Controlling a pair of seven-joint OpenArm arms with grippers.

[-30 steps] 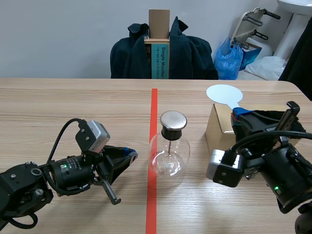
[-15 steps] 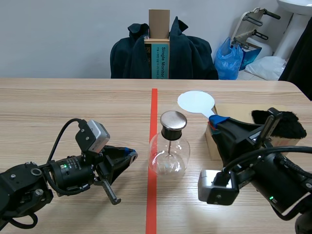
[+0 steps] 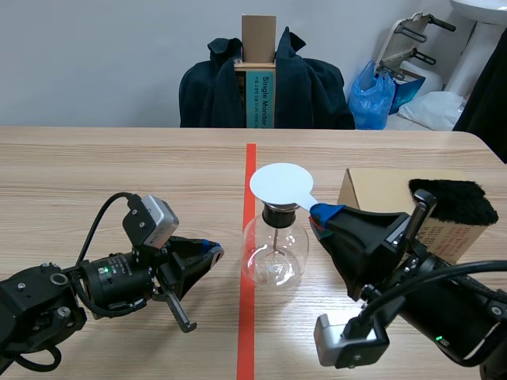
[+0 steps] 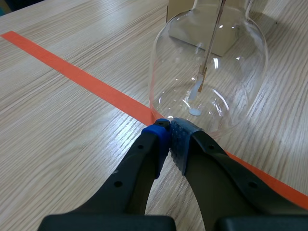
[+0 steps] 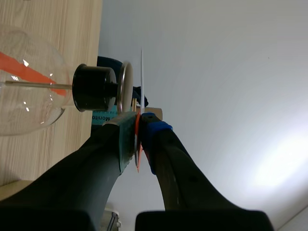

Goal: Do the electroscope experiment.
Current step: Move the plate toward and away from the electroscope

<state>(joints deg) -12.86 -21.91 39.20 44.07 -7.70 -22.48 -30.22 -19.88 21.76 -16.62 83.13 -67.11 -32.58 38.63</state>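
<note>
Scene view: the electroscope (image 3: 274, 247) stood on the counter (image 3: 119, 166). The right pincer (image 3: 323, 212) was clamped on the handle of a white disc (image 3: 280, 184), which hung over the electroscope's top. The left pincer (image 3: 207, 252) lay low beside the glass. A cardboard box (image 3: 379, 192) carrying black fur (image 3: 450, 199) stood behind the right arm.

Left wrist view: the fingers met on nothing, with their tips just short of the bulb. The leaf (image 4: 198, 86) hung on its rod (spread not judged).

Right wrist view: the disc, seen edge-on, sat just beside the metal cap (image 5: 126, 86). Contact could not be confirmed.

Assessment: the disc was being presented to the cap. The next move calls for a steady hold there while the leaf is observed.
</note>
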